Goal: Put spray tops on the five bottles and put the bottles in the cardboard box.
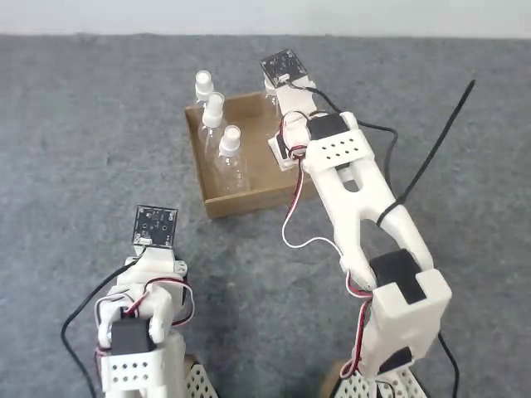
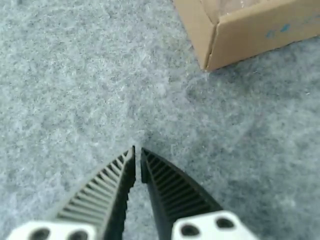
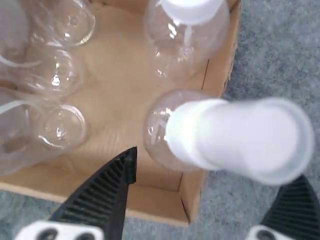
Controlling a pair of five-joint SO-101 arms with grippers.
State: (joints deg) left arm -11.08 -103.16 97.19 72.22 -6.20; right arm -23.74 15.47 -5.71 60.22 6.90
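The cardboard box (image 1: 249, 197) sits mid-table with several clear bottles upright in it. Three of them, with white spray tops (image 1: 230, 139), show along its left side in the high view. My right arm (image 1: 348, 166) stretches over the box's right side. My right gripper (image 3: 215, 167) is open, one finger on each side of a capped bottle (image 3: 235, 137) in a box corner. A second capped bottle (image 3: 187, 30) stands behind it, and three more bottles (image 3: 55, 75) stand beside. My left gripper (image 2: 138, 150) is shut and empty over the carpet, short of the box corner (image 2: 215, 45).
Grey carpet (image 1: 99, 149) covers the table all round the box. My left arm (image 1: 145, 315) sits folded at the front left. Loose cables (image 1: 431, 157) run from the right arm across the carpet at the right.
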